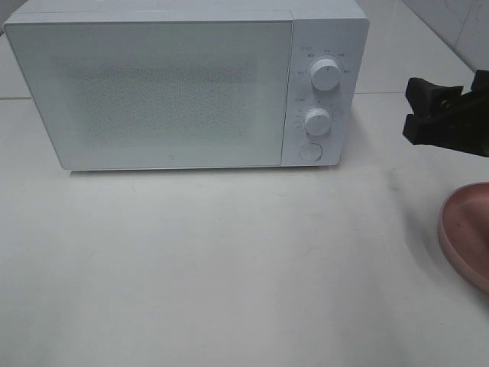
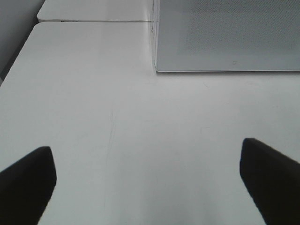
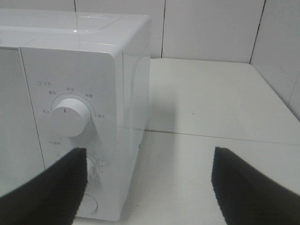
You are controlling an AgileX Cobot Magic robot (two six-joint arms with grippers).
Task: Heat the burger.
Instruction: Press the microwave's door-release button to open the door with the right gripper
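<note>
The burger is not in view in any frame. A white microwave stands at the back of the table with its door shut; it has two round knobs and a round button on its right panel. It also shows in the left wrist view and the right wrist view. My right gripper hovers open and empty to the right of the microwave, its fingers wide apart. My left gripper is open and empty above the bare table, out of the exterior view.
A round pink plate lies empty at the right edge of the white table. A tiled wall rises behind the microwave. A table seam runs left of the microwave.
</note>
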